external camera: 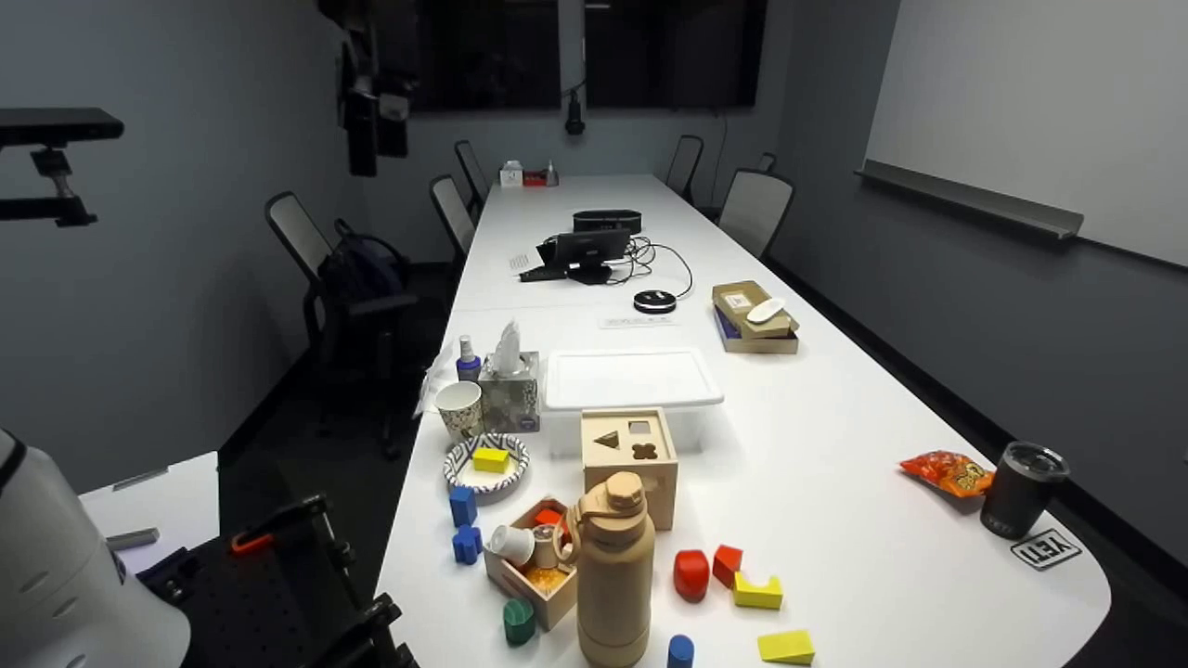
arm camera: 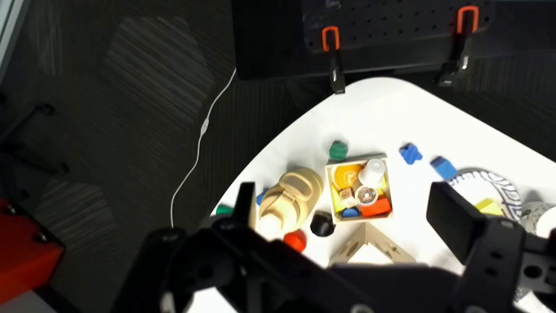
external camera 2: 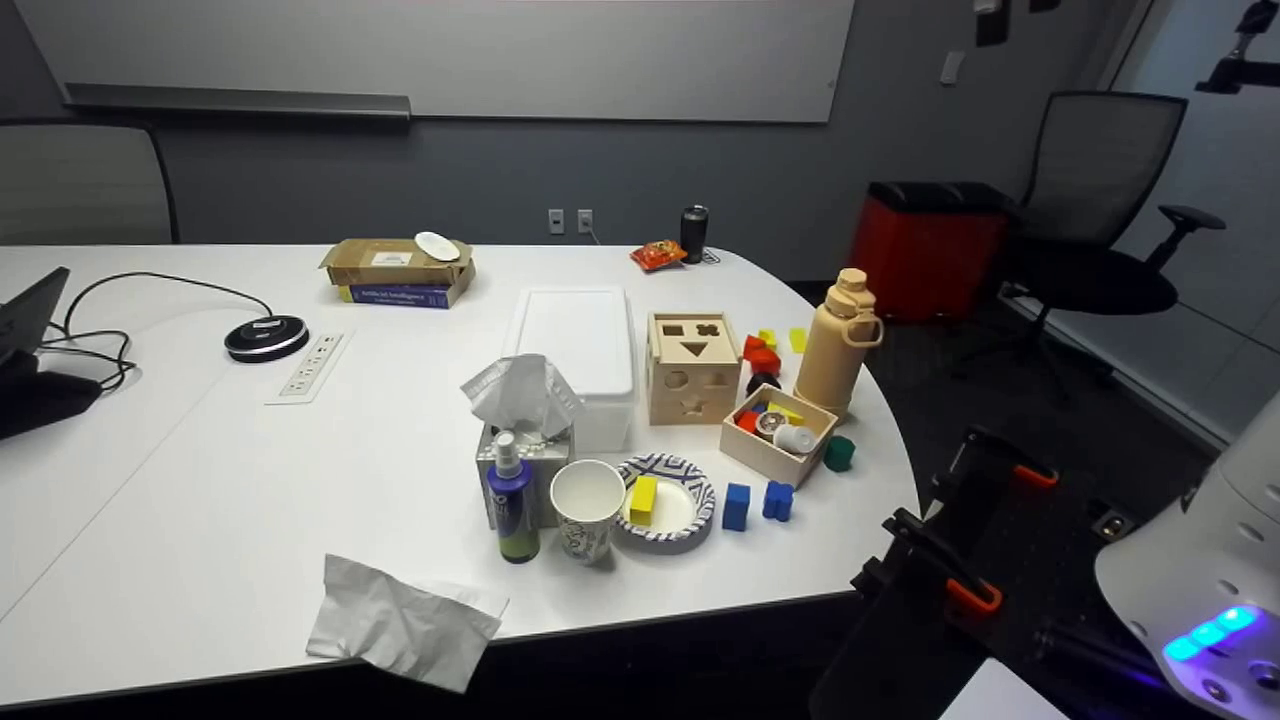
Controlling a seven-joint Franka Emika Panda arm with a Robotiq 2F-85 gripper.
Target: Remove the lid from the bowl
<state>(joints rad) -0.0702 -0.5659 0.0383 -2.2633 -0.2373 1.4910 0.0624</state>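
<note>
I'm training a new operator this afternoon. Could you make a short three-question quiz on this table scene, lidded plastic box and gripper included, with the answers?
1. True or false: in both exterior views, the white lid is on the plastic box.

2. In the wrist view, how does the gripper stand?
A) shut on the lid
B) open
C) shut on nothing

3. What stands right beside the orange snack bag in both exterior views?

Key:
1. True.
2. B.
3. The black tumbler.
</note>
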